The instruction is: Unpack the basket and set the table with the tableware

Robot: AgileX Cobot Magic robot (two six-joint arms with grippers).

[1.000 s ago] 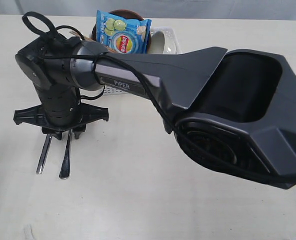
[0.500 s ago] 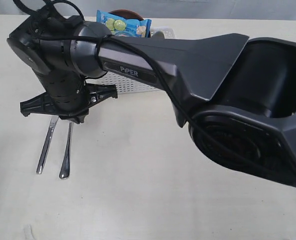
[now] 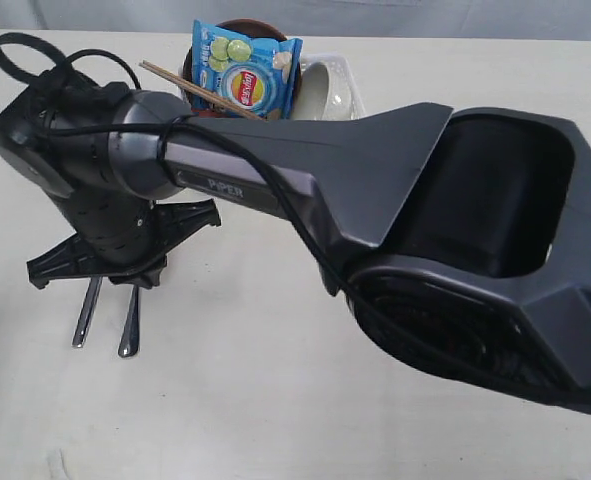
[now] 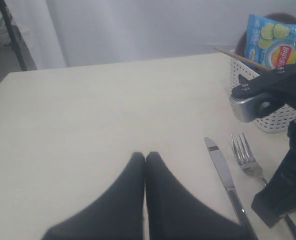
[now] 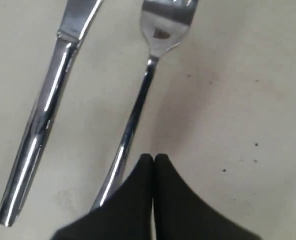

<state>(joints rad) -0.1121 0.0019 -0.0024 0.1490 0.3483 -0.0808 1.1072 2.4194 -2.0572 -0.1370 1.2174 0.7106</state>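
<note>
Well, half a second before, the right arm (image 3: 275,185) covered most of the basket (image 3: 347,72). Now it had dropped lower and further left, and the chopsticks (image 3: 200,90) and bowl (image 3: 320,92) showed again. The knife (image 3: 83,320) and fork (image 3: 129,330) stayed put on the table (image 3: 275,400), side by side at the lower left.

The basket, at the top middle, held the chopsticks, the bowl, a blue chip bag (image 3: 245,70) and a brown plate (image 3: 255,24) behind the bag. The arm hid the basket's front.

The right gripper (image 5: 154,157) was pinched together on nothing, just beside the fork's handle. The left gripper (image 4: 145,156) was pinched together too, empty, over bare table.
</note>
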